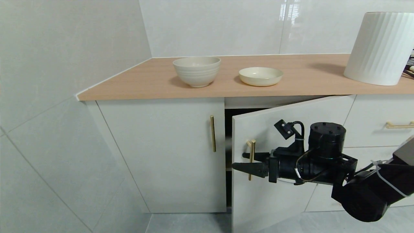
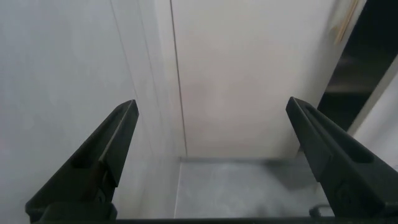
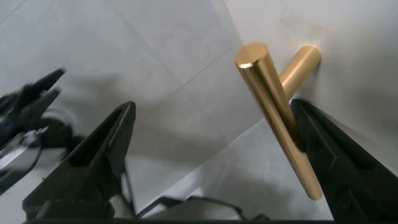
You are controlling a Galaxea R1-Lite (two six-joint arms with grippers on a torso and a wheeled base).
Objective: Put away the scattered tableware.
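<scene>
The right gripper (image 1: 238,161) has its fingers spread either side of the brass handle (image 1: 252,145), which lies close against one finger. The cabinet door (image 1: 275,200) is ajar. The left gripper (image 2: 211,155), also spread, holds nothing. The bowl (image 1: 197,71) and shallow dish (image 1: 260,76) sit on the far countertop (image 1: 129,85). The step looks like opening the cupboard. Next, the door needs drawing wider, nearer and rightward.

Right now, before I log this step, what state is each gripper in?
Left gripper: open, holding nothing.
Right gripper: open, straddling the brass door handle, not clamped on it.
</scene>
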